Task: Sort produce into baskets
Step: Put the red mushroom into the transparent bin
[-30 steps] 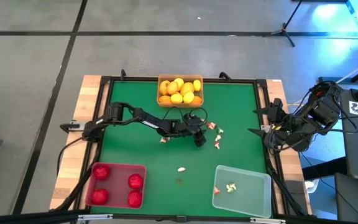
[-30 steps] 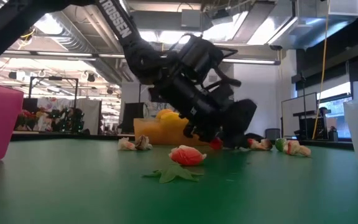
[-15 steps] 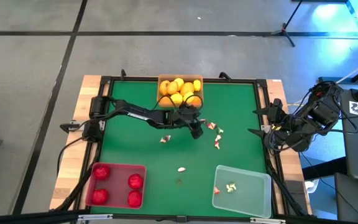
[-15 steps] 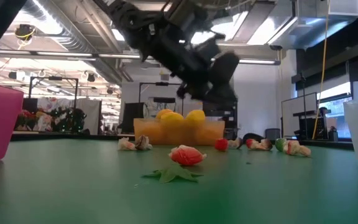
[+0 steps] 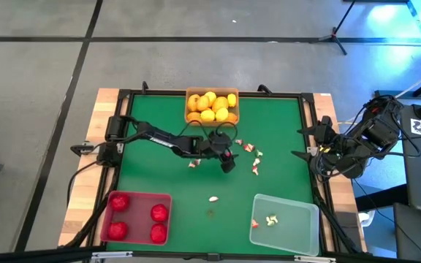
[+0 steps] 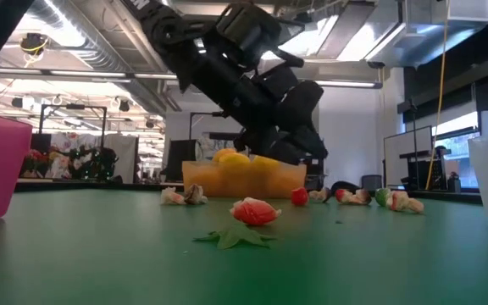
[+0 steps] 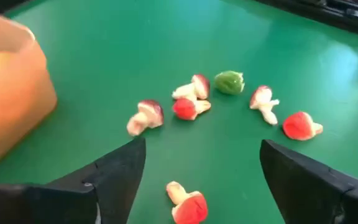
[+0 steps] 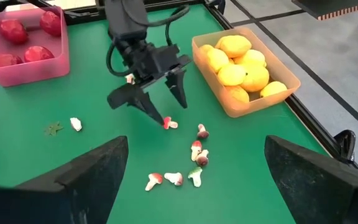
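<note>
The left gripper [image 5: 227,156] hangs near the middle of the green counter [image 5: 152,168], fingers spread wide and holding nothing, above scattered small mushroom pieces [image 7: 192,107]. The orange basket [image 5: 211,107] of yellow fruit sits at the far edge; the red basket [image 5: 136,217] and clear basket [image 5: 284,223] sit at the near corners. The right gripper [image 8: 191,180] waits wide open off the right edge.

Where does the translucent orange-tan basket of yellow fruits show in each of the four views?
High view: translucent orange-tan basket at the table's far edge, centre.
Low view: behind the left gripper, mid-picture.
Left wrist view: its corner at the picture's left edge.
Right wrist view: upper right.
Shared landmark: the scattered small red-and-white pieces beside it.
</note>
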Action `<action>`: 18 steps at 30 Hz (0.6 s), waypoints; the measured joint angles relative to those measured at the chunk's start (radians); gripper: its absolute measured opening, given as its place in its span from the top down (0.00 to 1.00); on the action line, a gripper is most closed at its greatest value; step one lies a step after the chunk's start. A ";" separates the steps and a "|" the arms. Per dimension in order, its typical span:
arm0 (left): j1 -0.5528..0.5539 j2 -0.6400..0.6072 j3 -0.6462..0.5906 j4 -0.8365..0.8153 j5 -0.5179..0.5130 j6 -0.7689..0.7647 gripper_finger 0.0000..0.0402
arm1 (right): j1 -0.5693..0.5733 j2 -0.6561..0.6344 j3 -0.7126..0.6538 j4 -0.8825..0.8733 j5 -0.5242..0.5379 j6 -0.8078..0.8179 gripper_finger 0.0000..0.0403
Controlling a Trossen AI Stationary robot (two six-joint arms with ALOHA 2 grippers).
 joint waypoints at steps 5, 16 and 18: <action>-0.028 0.051 0.000 -0.004 -0.042 -0.032 0.21 | 0.000 0.000 0.000 0.001 0.000 0.000 0.07; -0.053 0.166 0.003 0.099 -0.148 -0.127 0.23 | 0.000 0.000 0.000 0.015 -0.007 0.000 0.07; -0.062 0.167 0.005 0.077 -0.157 -0.133 0.25 | 0.000 0.000 0.000 0.017 -0.013 0.001 0.07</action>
